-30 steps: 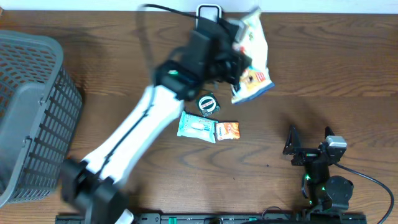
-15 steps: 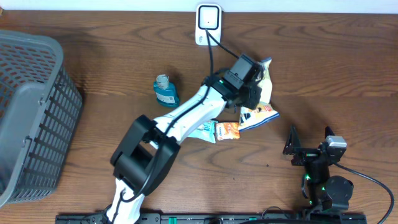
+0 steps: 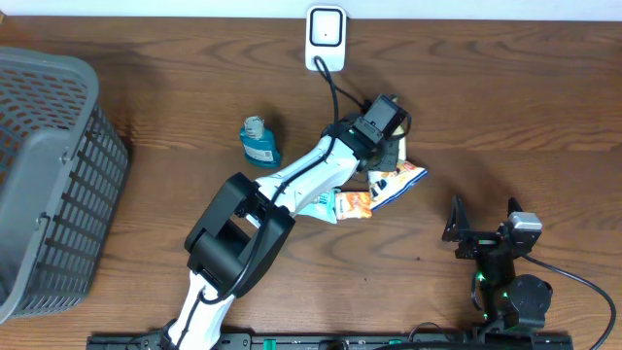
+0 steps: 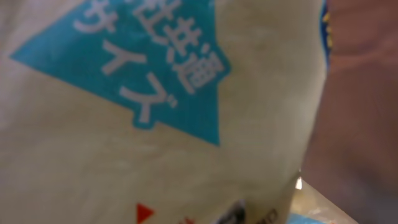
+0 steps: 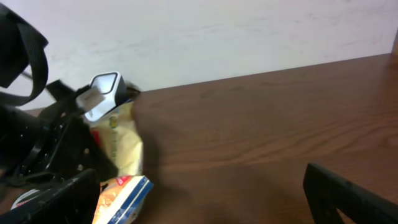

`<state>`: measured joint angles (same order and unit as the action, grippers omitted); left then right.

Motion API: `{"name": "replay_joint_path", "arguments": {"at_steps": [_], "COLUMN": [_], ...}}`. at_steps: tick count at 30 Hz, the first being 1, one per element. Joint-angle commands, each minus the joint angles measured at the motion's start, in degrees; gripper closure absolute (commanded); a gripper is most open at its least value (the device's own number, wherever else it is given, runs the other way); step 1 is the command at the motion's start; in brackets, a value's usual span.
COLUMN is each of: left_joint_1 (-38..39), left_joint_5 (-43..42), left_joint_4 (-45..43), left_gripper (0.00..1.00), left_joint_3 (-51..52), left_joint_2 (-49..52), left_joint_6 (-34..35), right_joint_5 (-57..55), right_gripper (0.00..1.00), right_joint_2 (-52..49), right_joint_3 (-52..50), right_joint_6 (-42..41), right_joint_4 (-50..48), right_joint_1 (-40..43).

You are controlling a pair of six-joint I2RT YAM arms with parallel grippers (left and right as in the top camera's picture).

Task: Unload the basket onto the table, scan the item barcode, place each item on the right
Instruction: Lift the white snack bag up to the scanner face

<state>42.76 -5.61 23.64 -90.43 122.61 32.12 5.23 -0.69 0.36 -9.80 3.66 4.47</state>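
The snack bag (image 3: 398, 178) has been brought down and away from the scanner (image 3: 324, 34) over the past second, from a raised position near the far edge to a spot low over the wood, just beside the orange packet (image 3: 356, 203). It is held by the left gripper (image 3: 387, 146), whose jaws are pinched nearly closed on the bag's upper part. Whether its lower end already rests on the table (image 3: 544, 97) cannot be told. The left wrist view is filled by the bag's cream face and a teal triangle of Japanese lettering, and no barcode can be made out there with certainty. The pass at the scanner is judged to be over or about to be repeated. If it is repeated, the barcode face should be turned squarely toward the scanner's window and the crinkled film held flat and steady. If the bag is to be put down, bare wood should be chosen, clear of the orange packet and the teal packet (image 3: 313, 200) next to it, so that neither is covered. The blue bottle (image 3: 259, 141) stands well apart to the left, and the basket (image 3: 49, 175) sits at the table's left end. The right gripper (image 3: 484, 216) is parked near the front edge with its jaws spread wide and nothing between them.
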Motion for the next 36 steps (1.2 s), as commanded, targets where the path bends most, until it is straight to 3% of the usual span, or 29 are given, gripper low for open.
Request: {"name": "replay_joint_path", "arguments": {"at_steps": [1, 8, 11, 15, 17, 20, 23, 24, 27, 32, 36], "left_joint_1": [-0.3, -0.2, -0.2, -0.2, -0.1, -0.1, -0.1, -0.1, -0.1, -0.1, -0.1], "left_joint_5": [8.1, 11.6, 9.1, 3.3, 3.1, 3.3, 3.7, 3.7, 3.7, 5.5, 7.1], "left_joint_4": [3.0, 12.0, 12.3, 11.4, 12.1, 12.8, 12.7, 12.7, 12.1, 11.5, 11.5], "left_gripper": [0.92, 0.91, 0.72, 0.3, 0.22, 0.19, 0.19, 0.24, 0.62, 0.89, 0.92], "left_joint_3": [0.6, 0.6, 0.6, -0.5, -1.5, -3.3, -4.1, -4.3, -4.4, -4.3, -4.2], "left_joint_2": [-0.1, -0.1, -0.1, -0.5, -1.1, -2.8, -5.2, -6.1, -8.7, -10.0, -8.5], "left_joint_6": [8.6, 12.1, 9.1, -1.2, -4.0, -6.5, -6.6, -6.6, -6.6, -6.6, -6.6], "right_joint_5": [-0.2, -0.2, -0.2, -0.2, -0.2, -0.2, -0.2, -0.2, -0.2, -0.2, -0.2], "right_gripper": [0.01, 0.01, 0.01, 0.01, 0.01, 0.01, 0.01, 0.01, 0.01, 0.01, 0.01], "right_joint_2": [0.3, 0.3, 0.3, 0.3, 0.3, 0.3, 0.3, 0.3, 0.3, 0.3, 0.3], "right_joint_3": [0.0, 0.0, 0.0, 0.0, 0.0, 0.0, 0.0, 0.0, 0.0, 0.0, 0.0], "right_joint_6": [0.7, 0.7, 0.7, 0.7, 0.7, 0.7, 0.7, 0.7, 0.7, 0.7, 0.7], "right_joint_4": [0.2, 0.2, 0.2, 0.2, 0.2, 0.2, 0.2, 0.2, 0.2, 0.2, 0.2], "right_joint_1": [-0.5, -0.5, -0.5, -0.5, -0.5, -0.5, -0.5, -0.5, -0.4, -0.5, -0.4]}}
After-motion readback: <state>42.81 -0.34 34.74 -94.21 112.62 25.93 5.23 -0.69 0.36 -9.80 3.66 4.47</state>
